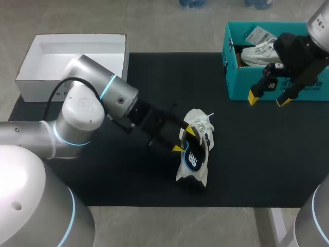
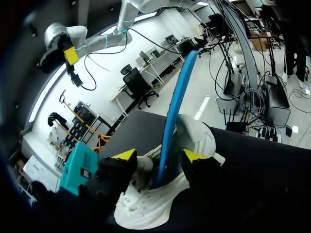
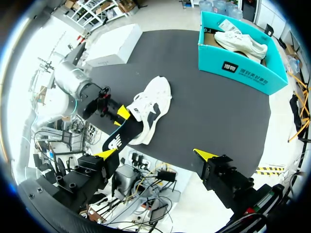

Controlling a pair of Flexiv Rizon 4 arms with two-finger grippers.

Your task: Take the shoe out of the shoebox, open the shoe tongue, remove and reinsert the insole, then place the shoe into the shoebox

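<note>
A white shoe (image 1: 191, 174) lies on the black mat (image 1: 257, 154) near the table's middle, laces toward the far side. A dark insole with a blue edge (image 1: 194, 157) sticks up out of it. My left gripper (image 1: 184, 140) is at the shoe's opening. In the left wrist view the insole (image 2: 177, 92) stands between the fingers of that gripper (image 2: 159, 155), which are apart and open, above the shoe (image 2: 146, 208). My right gripper (image 1: 270, 98) hangs open in front of the teal shoebox (image 1: 241, 85), with nothing between its fingers (image 3: 206, 154).
A second white shoe (image 1: 257, 51) lies inside the teal shoebox at the back right. A white box lid (image 1: 31, 77) sits at the back left corner, partly off the mat. From the right wrist, the shoe (image 3: 155, 94) and the shoebox (image 3: 243, 73) lie well apart.
</note>
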